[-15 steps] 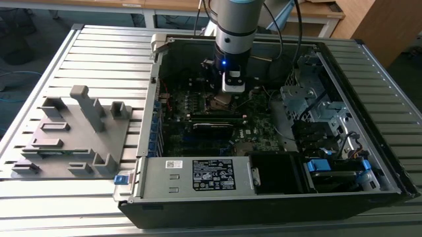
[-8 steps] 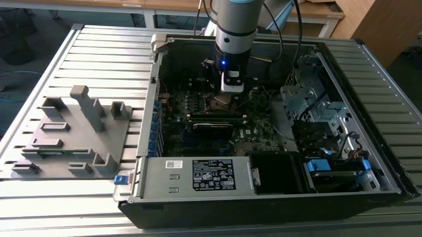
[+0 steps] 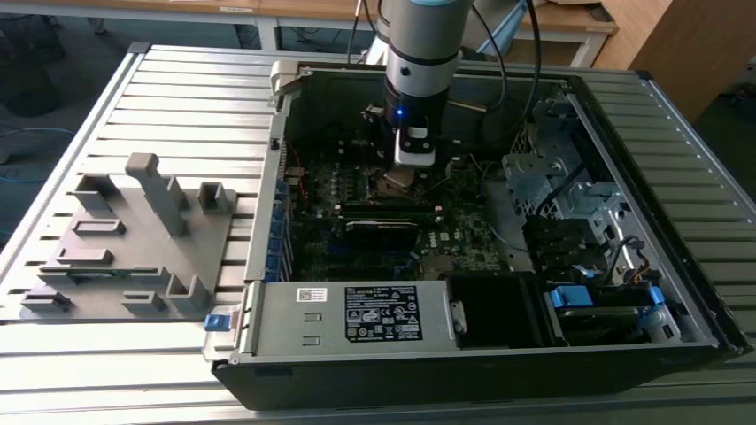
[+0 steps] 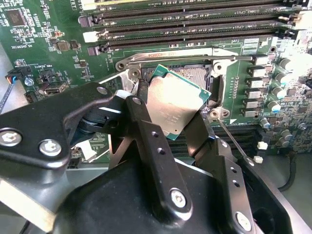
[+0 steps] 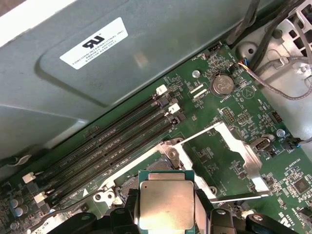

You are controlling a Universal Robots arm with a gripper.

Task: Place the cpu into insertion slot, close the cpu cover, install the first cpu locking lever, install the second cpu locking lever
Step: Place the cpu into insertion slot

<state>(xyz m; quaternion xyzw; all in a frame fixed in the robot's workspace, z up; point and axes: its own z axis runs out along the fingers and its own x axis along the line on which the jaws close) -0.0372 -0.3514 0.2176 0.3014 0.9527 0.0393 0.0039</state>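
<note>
The gripper [image 4: 171, 111] is clamped on the cpu [image 4: 178, 97], holding it tilted over the insertion slot [image 4: 191, 74]. Beside its fingers the cpu cover [image 5: 245, 156] lies swung open, and long memory slots [image 5: 112, 141] run just beyond.

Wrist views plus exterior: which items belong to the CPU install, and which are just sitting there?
Job: cpu, gripped by end effector; insertion slot; cpu cover, open.
Lying about: memory slots; coin cell; power supply; grey fixture.

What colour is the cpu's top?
Dull silver-grey. The cpu shows best in the first wrist view.
</note>
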